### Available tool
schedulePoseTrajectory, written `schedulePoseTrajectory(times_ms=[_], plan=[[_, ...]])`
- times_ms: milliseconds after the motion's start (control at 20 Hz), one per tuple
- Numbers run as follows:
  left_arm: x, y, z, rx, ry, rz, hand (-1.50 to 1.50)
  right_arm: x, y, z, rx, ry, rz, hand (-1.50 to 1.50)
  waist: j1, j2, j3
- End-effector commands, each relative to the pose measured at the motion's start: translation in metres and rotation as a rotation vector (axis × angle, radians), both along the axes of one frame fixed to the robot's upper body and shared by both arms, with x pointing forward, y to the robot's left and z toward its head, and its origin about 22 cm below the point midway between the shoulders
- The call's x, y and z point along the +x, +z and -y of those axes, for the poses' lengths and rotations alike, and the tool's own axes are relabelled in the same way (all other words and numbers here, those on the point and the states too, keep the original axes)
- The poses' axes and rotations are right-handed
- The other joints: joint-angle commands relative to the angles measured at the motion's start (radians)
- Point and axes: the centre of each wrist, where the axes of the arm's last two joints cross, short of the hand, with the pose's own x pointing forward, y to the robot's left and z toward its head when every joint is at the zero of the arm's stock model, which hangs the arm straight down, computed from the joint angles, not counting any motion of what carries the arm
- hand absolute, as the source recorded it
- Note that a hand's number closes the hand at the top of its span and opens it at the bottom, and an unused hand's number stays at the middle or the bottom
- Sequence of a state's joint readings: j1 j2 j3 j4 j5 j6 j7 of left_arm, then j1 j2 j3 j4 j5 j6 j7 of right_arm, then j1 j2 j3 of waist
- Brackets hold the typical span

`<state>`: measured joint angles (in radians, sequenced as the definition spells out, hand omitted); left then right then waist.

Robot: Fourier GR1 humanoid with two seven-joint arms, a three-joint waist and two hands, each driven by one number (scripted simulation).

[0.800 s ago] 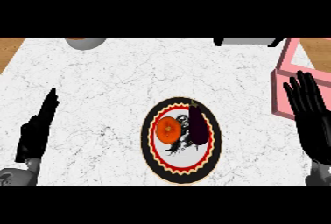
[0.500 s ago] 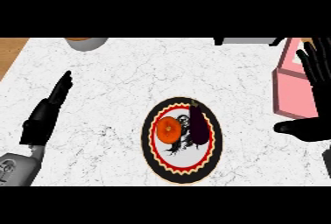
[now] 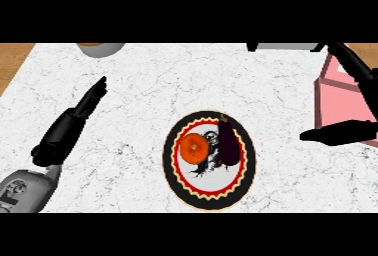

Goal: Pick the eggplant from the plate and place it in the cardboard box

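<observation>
White marbled tabletop (image 3: pixel 148 90) fills the view, and nearest the robot, at centre, sits the plate (image 3: pixel 210 200) with its black rim and red zigzag band. On it the eggplant (image 3: pixel 228 142), dark purple and slender, lies lengthwise on the right half, stem end pointing away, just beside an orange round fruit (image 3: pixel 194 148) on the left half. Nothing touches the eggplant yet, so the pick seems not yet begun.

To do the step well, the right robot hand (image 3: pixel 341 133) should, I judge, come in from the plate's right side and curl its fingers across the narrow width of the eggplant near its middle, keeping clear of the orange fruit so that only the eggplant lifts. The carry would then be short, since the pink box (image 3: pixel 341 97) stands at the right edge, close to that hand.

At present the right robot hand hangs right of the plate and partly over the box, its fingers spread open, one dark part reaching toward the plate and another slanting up and away; it holds nothing. The left robot hand (image 3: pixel 80 117) lies well apart at the left, fingers straight and together, pointing away, empty. Farther off, a grey bowl (image 3: pixel 101 49) shows at the top edge.
</observation>
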<state>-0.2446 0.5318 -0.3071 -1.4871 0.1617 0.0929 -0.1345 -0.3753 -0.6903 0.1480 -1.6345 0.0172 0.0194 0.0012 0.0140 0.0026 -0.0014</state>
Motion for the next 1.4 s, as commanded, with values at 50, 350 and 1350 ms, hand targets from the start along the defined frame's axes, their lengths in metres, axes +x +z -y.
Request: schedulePoseTrajectory(times_ms=[50, 350, 1350], plan=[[0.011, 0.003, 0.000, -0.020, -0.039, 0.000, 0.00, 0.003, -0.006, -0.012, -0.248, 0.132, 0.028, -1.50, -0.010, 0.001, 0.001], [0.006, 0.002, 0.015, -0.007, -0.028, -0.001, 0.00, 0.002, 0.024, -0.055, -0.574, 0.162, -0.130, -1.50, -0.006, -0.003, -0.002], [-0.004, 0.007, 0.008, -0.020, -0.025, 0.005, 0.00, -0.019, 0.021, -0.226, -0.957, 0.151, -0.416, -1.50, -0.009, -0.005, 0.001]])
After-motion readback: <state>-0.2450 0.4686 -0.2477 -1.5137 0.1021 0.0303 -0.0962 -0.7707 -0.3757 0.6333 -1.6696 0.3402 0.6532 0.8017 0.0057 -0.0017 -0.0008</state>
